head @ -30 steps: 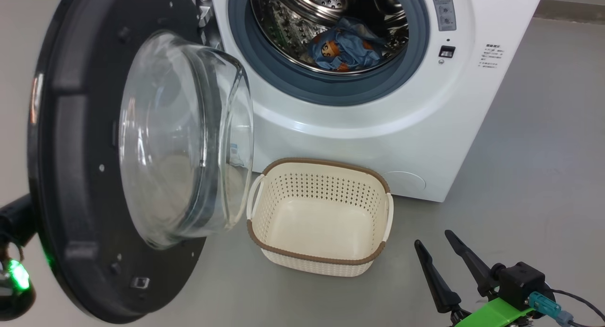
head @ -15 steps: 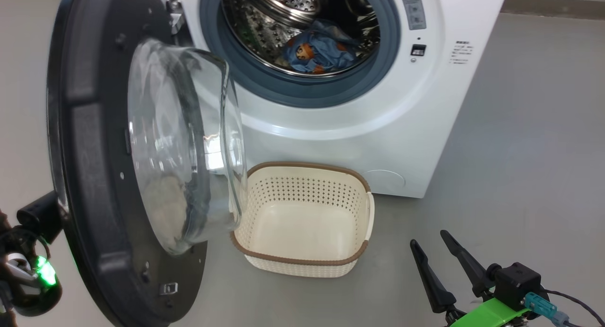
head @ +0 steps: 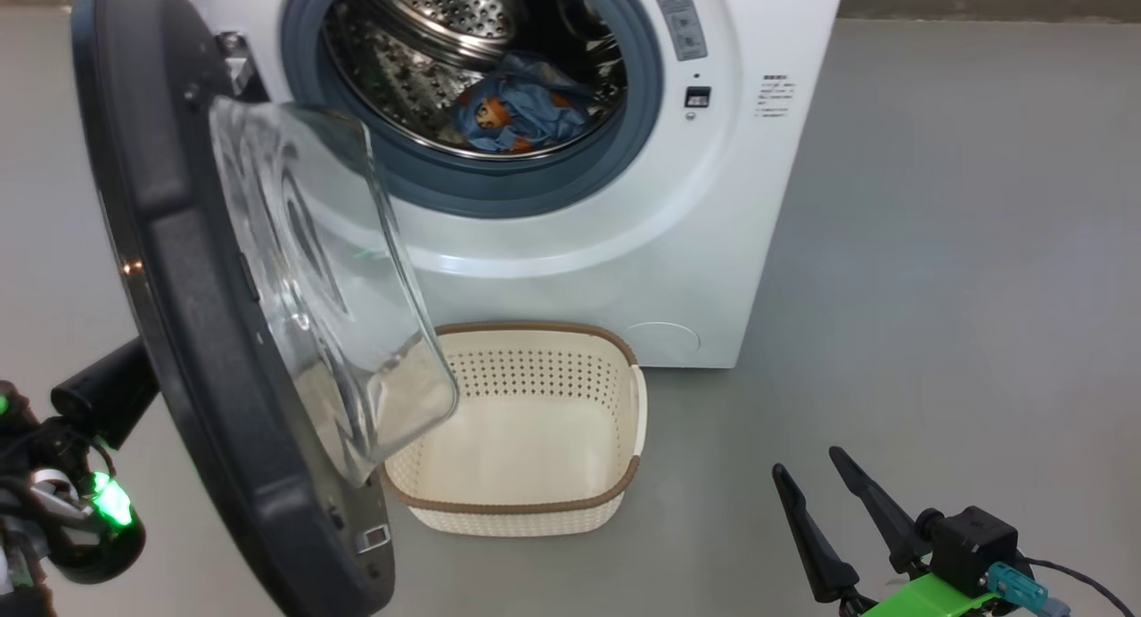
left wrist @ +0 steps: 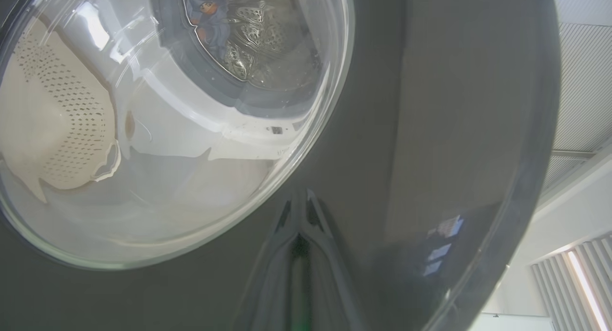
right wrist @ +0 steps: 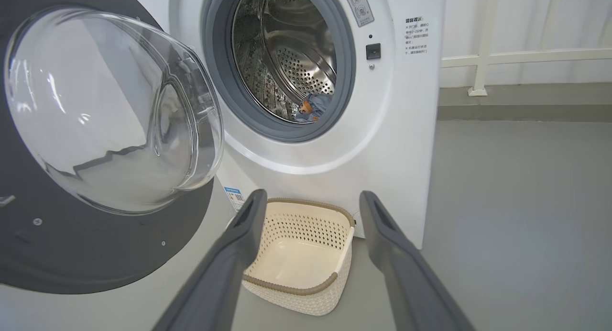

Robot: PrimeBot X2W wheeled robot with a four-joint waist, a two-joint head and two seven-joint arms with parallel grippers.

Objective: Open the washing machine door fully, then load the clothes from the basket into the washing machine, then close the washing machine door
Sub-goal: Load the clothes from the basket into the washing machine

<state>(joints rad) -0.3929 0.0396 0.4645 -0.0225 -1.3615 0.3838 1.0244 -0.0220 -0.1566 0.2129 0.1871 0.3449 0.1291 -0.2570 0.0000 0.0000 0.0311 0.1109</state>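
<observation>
The washing machine door (head: pixel 178 269) stands partly open at the left, its glass bowl (head: pixel 312 269) over the basket's left edge. My left gripper (head: pixel 125 381) is behind the door. In the left wrist view it is shut (left wrist: pixel 300 237), tips against the door's glossy black outer face (left wrist: pixel 430 130). The clothes show as a blue garment with orange prints (head: pixel 517 113) (right wrist: pixel 313 108) lying in the washing machine (head: pixel 570 269) drum. The cream basket (head: pixel 535 505) (right wrist: pixel 287 288) sits empty on the floor before the machine. My right gripper (head: pixel 807 461) (right wrist: pixel 311 197) hovers open and empty at the lower right.
Grey floor (head: pixel 936 287) spreads wide to the right of the machine. The door's lower edge (head: pixel 357 546) hangs close beside the basket's left side. A white railing and wall (right wrist: pixel 502 58) stand behind the machine on the right.
The head view has turned, so everything has slid left. The door now looks more edge-on, swung toward the machine, with my left gripper following behind it. The right gripper moves slowly along with my turning body.
</observation>
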